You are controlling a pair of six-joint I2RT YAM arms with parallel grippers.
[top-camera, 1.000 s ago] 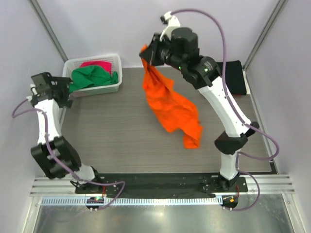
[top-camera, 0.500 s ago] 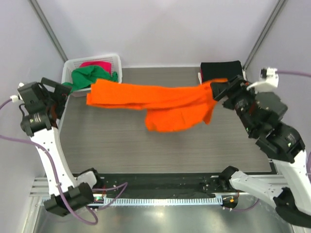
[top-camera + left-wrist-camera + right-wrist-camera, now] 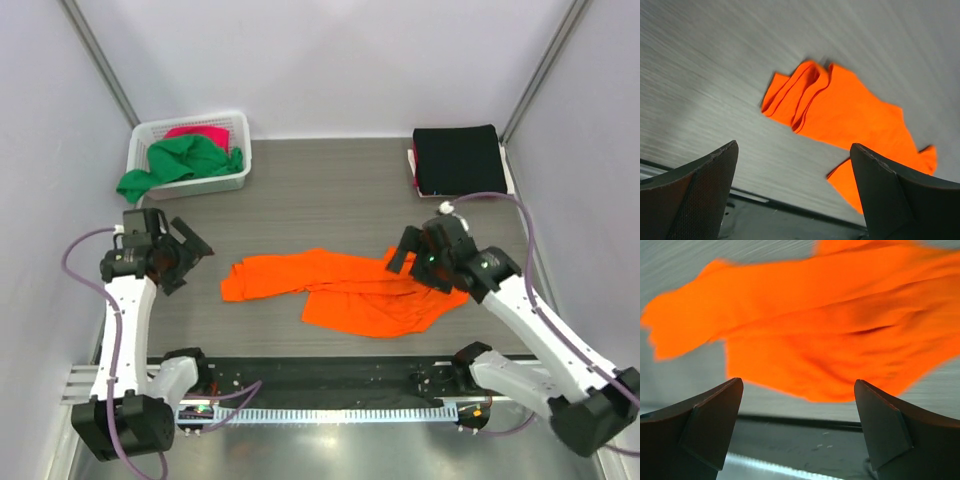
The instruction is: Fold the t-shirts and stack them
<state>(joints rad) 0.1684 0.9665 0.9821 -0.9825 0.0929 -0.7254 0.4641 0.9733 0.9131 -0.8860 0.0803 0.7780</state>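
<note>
orange t-shirt [image 3: 345, 295] is lying rumpled on the table [image 3: 330, 195], near side | left claw [image 3: 193, 260] and right claw [image 3: 400, 252] are hanging released, empty | risk: grabbing overlapped layers, skewing the fold

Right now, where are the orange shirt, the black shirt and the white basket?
orange t-shirt [image 3: 360, 300]: top external view, middle of the cloth.
black t-shirt [image 3: 458, 160]: top external view, centre of its folded face.
white basket [image 3: 200, 186]: top external view, its near wall.

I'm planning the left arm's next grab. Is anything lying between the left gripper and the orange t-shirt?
Nothing visible: only a strip of table lies between the open left gripper and the crumpled orange t-shirt.
</note>
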